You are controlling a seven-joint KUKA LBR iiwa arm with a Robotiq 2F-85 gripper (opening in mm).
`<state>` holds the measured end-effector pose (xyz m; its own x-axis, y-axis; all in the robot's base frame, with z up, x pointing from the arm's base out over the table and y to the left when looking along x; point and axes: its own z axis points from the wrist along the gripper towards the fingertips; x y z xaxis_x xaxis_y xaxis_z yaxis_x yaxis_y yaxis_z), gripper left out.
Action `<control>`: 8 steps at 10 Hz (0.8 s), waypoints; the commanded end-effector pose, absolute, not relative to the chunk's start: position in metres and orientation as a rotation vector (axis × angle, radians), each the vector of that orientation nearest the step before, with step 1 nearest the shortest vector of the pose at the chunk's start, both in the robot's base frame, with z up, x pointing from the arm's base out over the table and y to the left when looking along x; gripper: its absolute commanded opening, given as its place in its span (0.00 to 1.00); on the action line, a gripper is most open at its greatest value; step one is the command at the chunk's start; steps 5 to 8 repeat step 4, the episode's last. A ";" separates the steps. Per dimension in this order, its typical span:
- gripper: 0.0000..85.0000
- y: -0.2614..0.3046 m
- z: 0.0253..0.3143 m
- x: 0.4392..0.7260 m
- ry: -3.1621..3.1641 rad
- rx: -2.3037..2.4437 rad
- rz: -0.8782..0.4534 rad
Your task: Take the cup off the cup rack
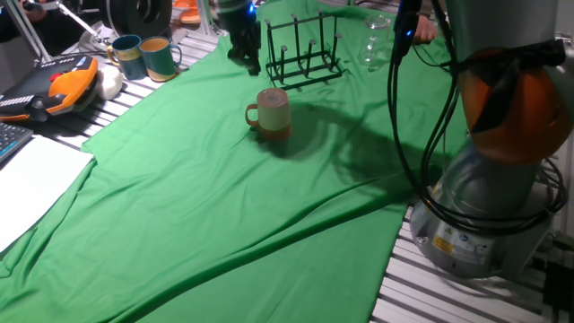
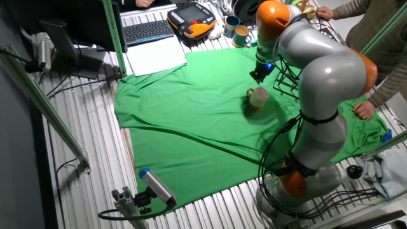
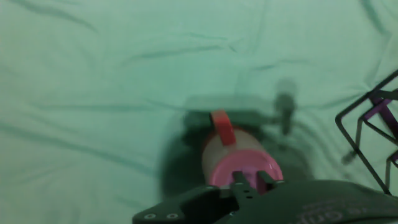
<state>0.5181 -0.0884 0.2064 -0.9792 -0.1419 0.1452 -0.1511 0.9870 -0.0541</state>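
Note:
The cream cup point(image 1: 272, 109) with an orange-brown handle and rim band stands upside down on the green cloth, in front of the black wire cup rack point(image 1: 303, 49) and apart from it. My gripper point(image 1: 249, 61) hangs above the cup, slightly open and empty. In the other fixed view the gripper point(image 2: 257, 75) is just above the cup point(image 2: 257, 97), with the rack point(image 2: 286, 76) beside them. In the hand view the cup point(image 3: 239, 155) lies right below my gripper point(image 3: 250, 179), and the rack's edge point(image 3: 373, 130) is at the right.
Two teal-and-tan mugs point(image 1: 143, 56) stand at the back left, a clear glass point(image 1: 377, 40) right of the rack. An orange-black pendant point(image 1: 54, 85) and white paper point(image 1: 27, 179) lie at the left. My arm's base point(image 1: 484, 206) is at the right. A person's hand point(image 2: 365, 108) rests on the cloth.

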 end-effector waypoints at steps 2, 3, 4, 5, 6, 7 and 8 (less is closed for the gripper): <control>0.00 -0.092 0.234 0.514 -2.981 0.260 0.075; 0.00 -0.091 0.238 0.512 -2.981 0.256 0.059; 0.00 -0.090 0.238 0.511 -2.984 0.254 0.064; 0.00 -0.090 0.238 0.511 -2.984 0.254 0.064; 0.00 -0.090 0.238 0.511 -2.984 0.254 0.064; 0.00 -0.090 0.238 0.511 -2.984 0.254 0.064; 0.00 -0.090 0.238 0.511 -2.984 0.254 0.064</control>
